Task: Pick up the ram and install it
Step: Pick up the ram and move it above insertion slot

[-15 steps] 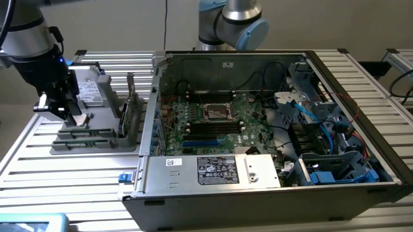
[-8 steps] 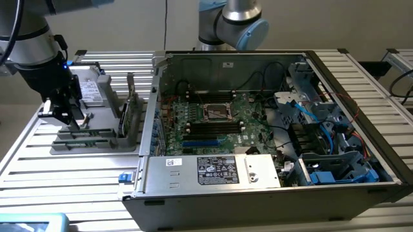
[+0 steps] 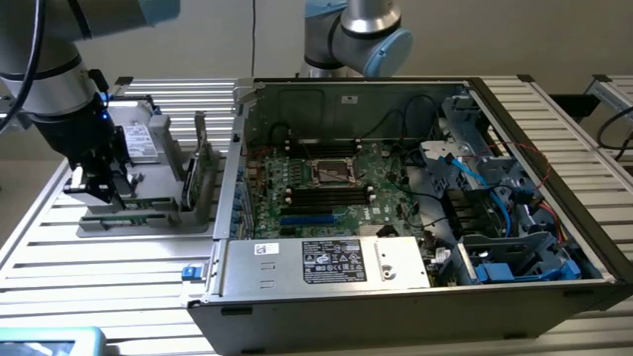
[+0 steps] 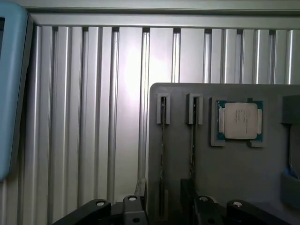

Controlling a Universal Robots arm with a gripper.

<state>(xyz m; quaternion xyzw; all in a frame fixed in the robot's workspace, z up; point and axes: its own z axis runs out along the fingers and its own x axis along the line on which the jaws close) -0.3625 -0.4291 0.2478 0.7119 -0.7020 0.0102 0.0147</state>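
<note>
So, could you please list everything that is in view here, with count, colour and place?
table: one, silver slats, under everything
computer case: one, dark grey, open, on the table
motherboard: one, green, inside the case
power supply: one, silver, labelled, in the case nearest the exterior camera
holder: one, grey, at the exterior view's left
ram: two sticks, dark, edge-on, in the holder's slots
CPU chip: one, silver on green, in a holder recess
light blue object: one, at the table's edge
other arm: one, grey and light blue, behind the case
gripper: one, black, open, over the holder's ram slots
</note>
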